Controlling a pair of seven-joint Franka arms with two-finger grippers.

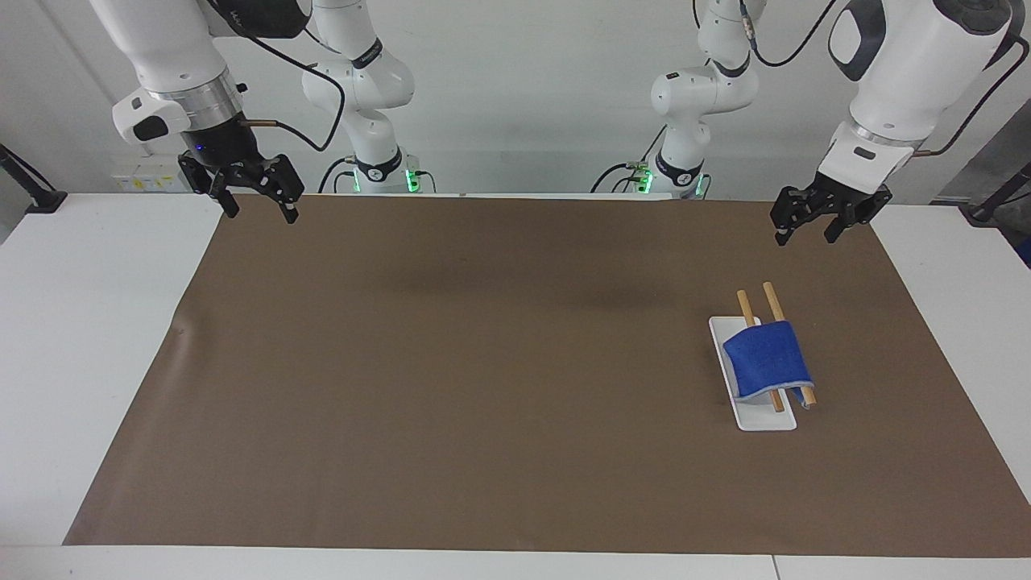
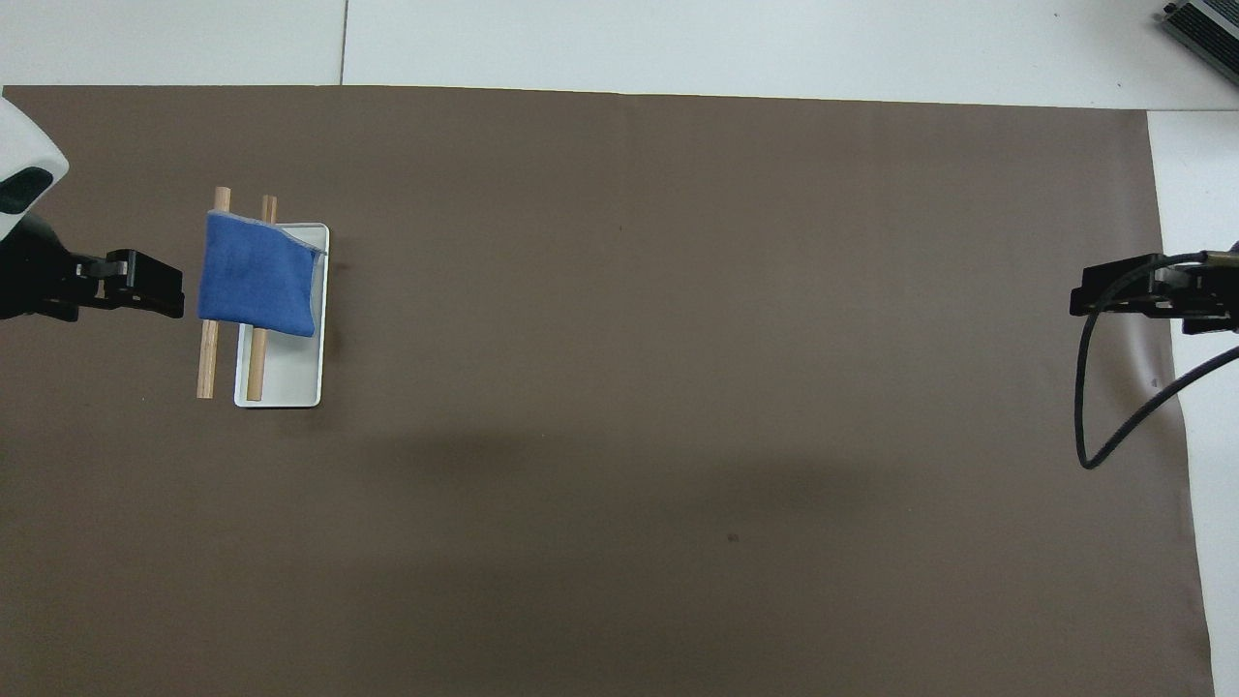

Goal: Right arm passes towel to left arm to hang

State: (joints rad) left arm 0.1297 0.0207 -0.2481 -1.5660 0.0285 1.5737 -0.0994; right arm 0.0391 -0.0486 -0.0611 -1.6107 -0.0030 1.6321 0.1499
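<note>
Counter (image 1: 72,338), white with a wide brown paper mat (image 1: 483,370) over it, and the landmark is the small white rectangular tray (image 1: 761,420) toward the left arm's end. Bright blue towel (image 1: 765,366) drapes over two wooden dowels (image 1: 745,307) on that tray. Left pincer (image 1: 804,230) hovers up, fingers spread, empty. Right pincer (image 1: 256,209) hangs well apart from the tray, spread too.

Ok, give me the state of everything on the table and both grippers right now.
Bright blue cloth towel: draped over both rods, released.
Two wooden rods: side by side above the base.
White rectangular rack base: flat on the brown mat.
Left gripper: open, empty, raised over the mat's edge.
Right gripper: open, empty, waiting.
</note>
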